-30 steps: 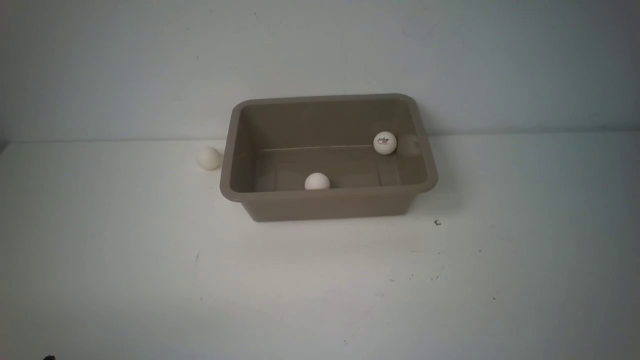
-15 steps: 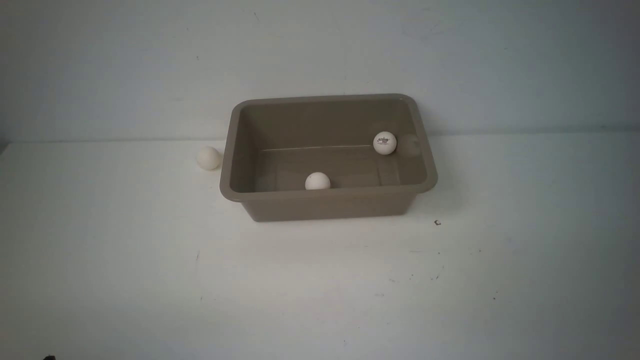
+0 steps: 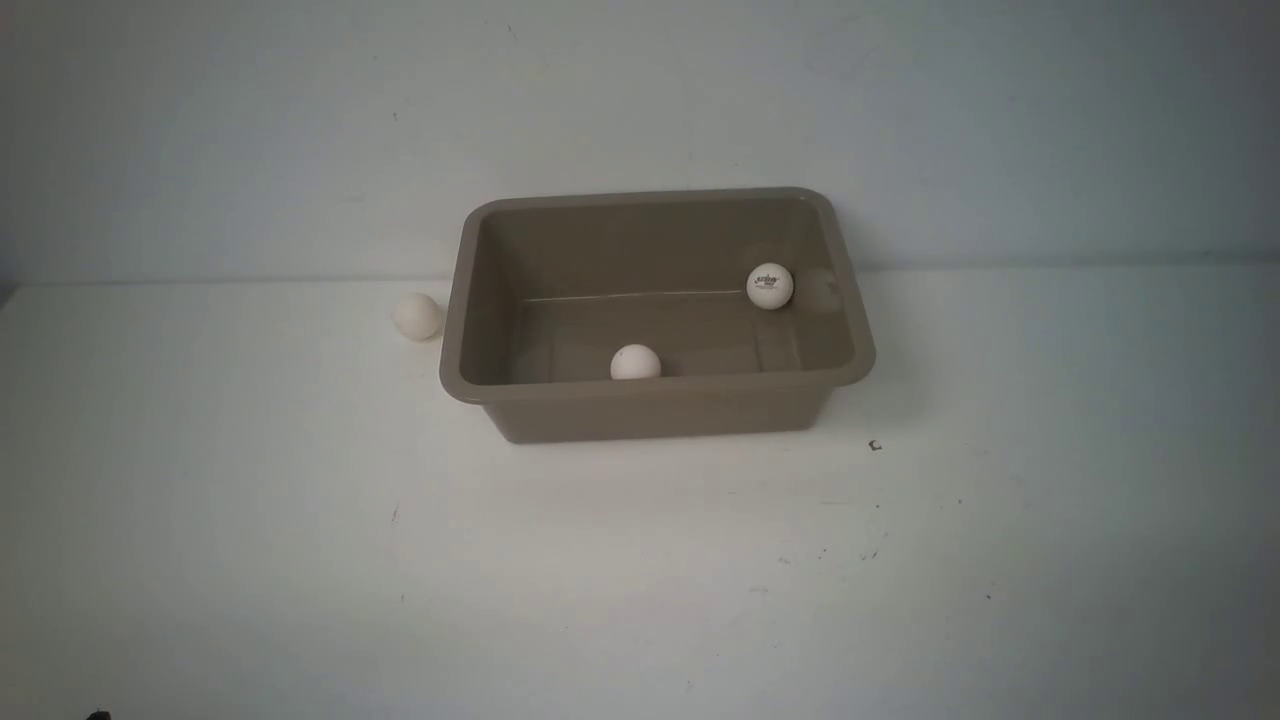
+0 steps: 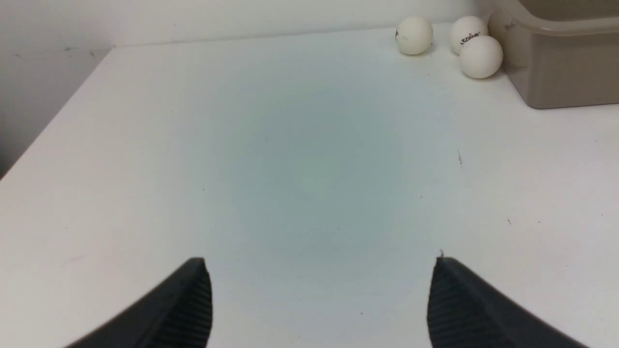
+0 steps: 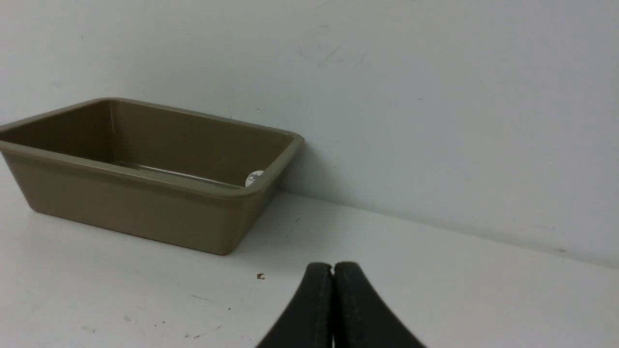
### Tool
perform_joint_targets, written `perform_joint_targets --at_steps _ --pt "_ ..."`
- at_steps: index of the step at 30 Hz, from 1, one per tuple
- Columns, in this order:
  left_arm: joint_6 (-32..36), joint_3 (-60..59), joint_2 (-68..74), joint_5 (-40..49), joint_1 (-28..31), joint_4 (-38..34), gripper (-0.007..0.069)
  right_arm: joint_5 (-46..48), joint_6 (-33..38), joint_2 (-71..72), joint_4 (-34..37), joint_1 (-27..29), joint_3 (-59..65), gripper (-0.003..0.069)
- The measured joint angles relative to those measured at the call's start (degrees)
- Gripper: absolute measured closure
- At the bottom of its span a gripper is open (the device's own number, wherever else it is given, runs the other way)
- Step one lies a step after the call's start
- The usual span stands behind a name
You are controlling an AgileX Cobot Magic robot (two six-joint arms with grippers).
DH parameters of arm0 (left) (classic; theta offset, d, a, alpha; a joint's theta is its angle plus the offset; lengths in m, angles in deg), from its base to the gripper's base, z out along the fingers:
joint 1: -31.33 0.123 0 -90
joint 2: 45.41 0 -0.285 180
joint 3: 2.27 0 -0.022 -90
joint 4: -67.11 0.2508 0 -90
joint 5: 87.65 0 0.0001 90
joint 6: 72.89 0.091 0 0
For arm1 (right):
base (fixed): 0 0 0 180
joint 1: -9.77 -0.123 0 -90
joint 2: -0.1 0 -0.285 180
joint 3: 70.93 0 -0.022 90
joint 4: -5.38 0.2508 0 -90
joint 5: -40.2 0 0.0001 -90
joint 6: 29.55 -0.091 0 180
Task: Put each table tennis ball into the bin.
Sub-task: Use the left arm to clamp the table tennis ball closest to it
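Pickup of the table tennis ball [image 3: 417,316] lying on the table [image 3: 300,560] just left of the bin [image 3: 655,388] seems next: the left gripper [image 4: 320,263], wide open and empty, must reach it, while the right gripper [image 5: 332,266] rests closed.

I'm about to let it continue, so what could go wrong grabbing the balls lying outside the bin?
One: the ball outside lies close beside the bin wall, so a finger of the open left tool may strike the rim and shift the bin. Two: the left wrist view shows three balls bunched there; closing on one could send its neighbours rolling across the table.
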Motion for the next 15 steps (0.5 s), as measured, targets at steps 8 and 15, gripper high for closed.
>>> perform_joint_targets --at_steps 8,15 --pt "0.0 0.0 0.0 0.0 0.0 0.0 0.0083 -0.4 0.0 0.0 0.7 0.0 0.0 0.0676" --pt "0.0 0.0 0.0 0.0 0.0 0.0 0.0083 -0.7 -14.7 0.0 -15.0 0.0 0.0 0.0676"
